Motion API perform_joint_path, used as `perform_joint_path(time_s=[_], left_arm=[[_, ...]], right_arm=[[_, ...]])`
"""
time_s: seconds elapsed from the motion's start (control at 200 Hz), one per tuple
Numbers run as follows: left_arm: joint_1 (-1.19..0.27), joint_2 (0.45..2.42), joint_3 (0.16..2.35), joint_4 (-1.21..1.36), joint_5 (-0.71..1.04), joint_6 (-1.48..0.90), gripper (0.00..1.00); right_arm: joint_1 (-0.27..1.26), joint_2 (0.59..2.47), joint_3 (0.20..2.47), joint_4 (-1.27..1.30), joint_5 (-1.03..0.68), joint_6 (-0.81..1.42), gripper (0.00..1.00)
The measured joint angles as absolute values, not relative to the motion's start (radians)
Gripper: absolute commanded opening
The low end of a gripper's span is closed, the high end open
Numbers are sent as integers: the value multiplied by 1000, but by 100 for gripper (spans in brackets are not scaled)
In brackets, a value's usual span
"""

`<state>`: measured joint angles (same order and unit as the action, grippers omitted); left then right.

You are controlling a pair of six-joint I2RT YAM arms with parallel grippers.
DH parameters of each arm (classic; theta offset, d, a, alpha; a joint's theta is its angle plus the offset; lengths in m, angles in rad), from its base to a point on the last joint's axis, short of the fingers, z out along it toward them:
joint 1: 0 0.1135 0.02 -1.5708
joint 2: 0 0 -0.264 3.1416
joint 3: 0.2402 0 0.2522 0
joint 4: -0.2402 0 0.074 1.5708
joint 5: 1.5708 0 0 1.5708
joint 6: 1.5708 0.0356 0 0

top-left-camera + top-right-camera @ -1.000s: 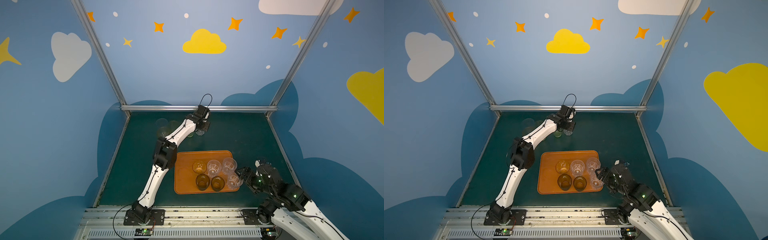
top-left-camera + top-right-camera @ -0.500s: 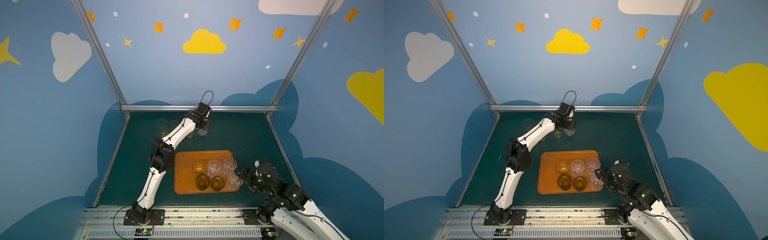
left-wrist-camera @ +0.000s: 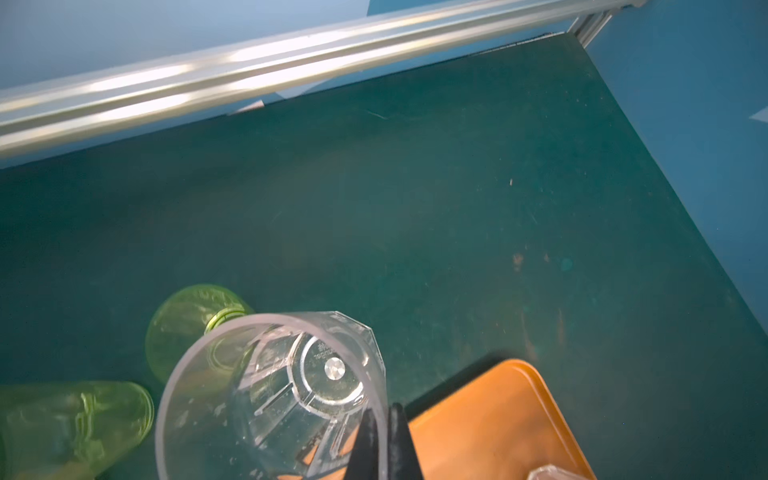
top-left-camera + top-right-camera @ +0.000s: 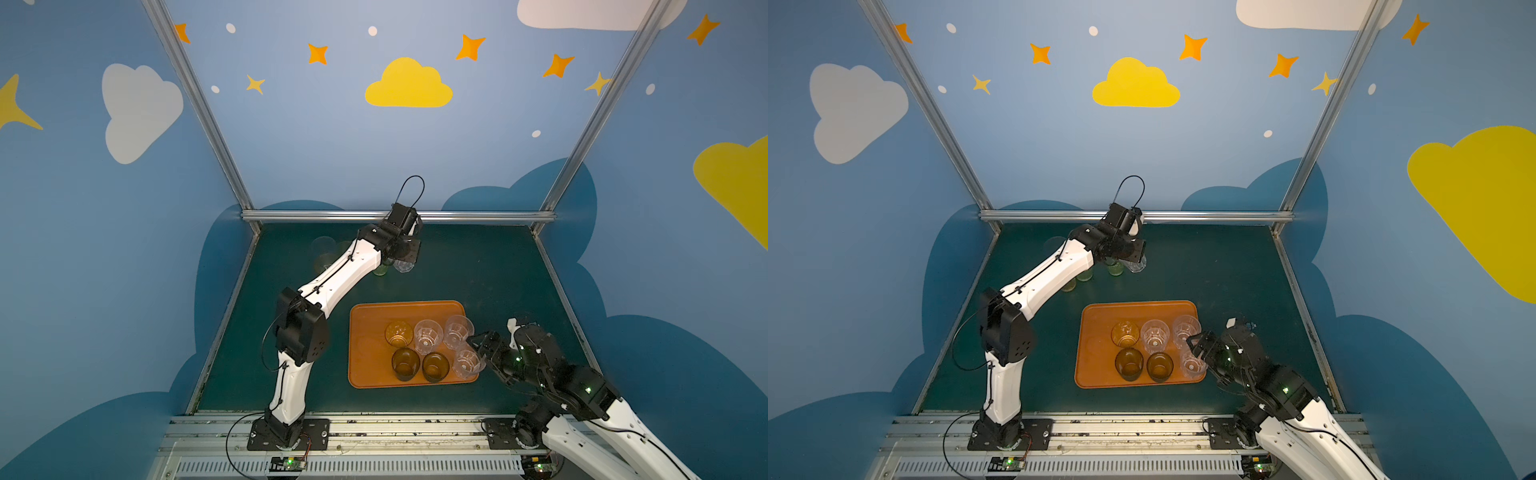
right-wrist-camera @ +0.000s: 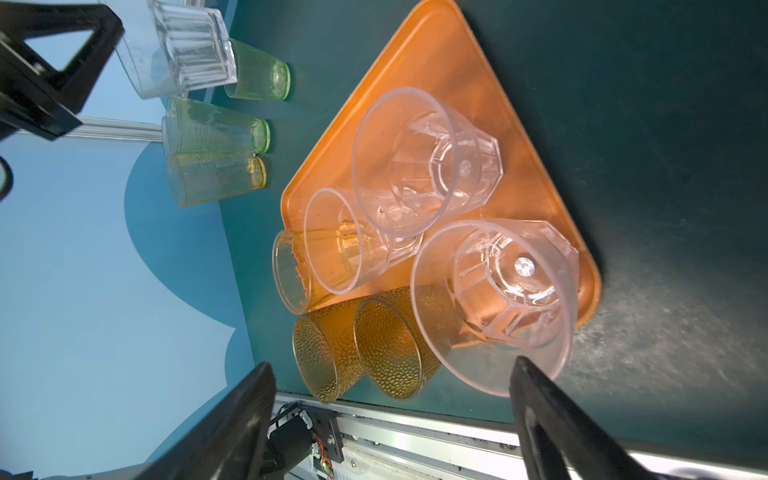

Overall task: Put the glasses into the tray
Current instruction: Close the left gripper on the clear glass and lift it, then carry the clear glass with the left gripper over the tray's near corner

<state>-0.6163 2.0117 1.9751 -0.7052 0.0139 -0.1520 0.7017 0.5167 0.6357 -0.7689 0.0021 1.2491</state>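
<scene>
We see a dark green tabletop (image 4: 478,270) bearing a flat orange rectangular tray (image 4: 368,349). Behind the tray, several green- and yellow-tinted transparent tumblers (image 5: 216,129) stand on the tabletop.

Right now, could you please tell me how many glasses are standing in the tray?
6 in the orange tray. Far row: amber glass, two clear faceted glasses. Near row: two smoky-brown glasses, one clear faceted glass. None looks hidden.

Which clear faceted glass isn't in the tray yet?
The clear glass whose rim the left pincer pinches, at the far end of the table beside the green glasses. The other three clear glasses stand upright in the tray.
</scene>
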Motion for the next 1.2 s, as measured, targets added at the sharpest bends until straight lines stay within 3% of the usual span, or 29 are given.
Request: perform_joint_path(time_s=[0.501, 1.202], left_arm=[[-701, 1683, 1672, -702, -64, -196, 4], [-714, 1259, 1304, -684, -129, -279, 4]], right_arm=[[702, 537, 636, -728, -55, 1230, 87], [702, 583, 698, -712, -45, 1143, 87]])
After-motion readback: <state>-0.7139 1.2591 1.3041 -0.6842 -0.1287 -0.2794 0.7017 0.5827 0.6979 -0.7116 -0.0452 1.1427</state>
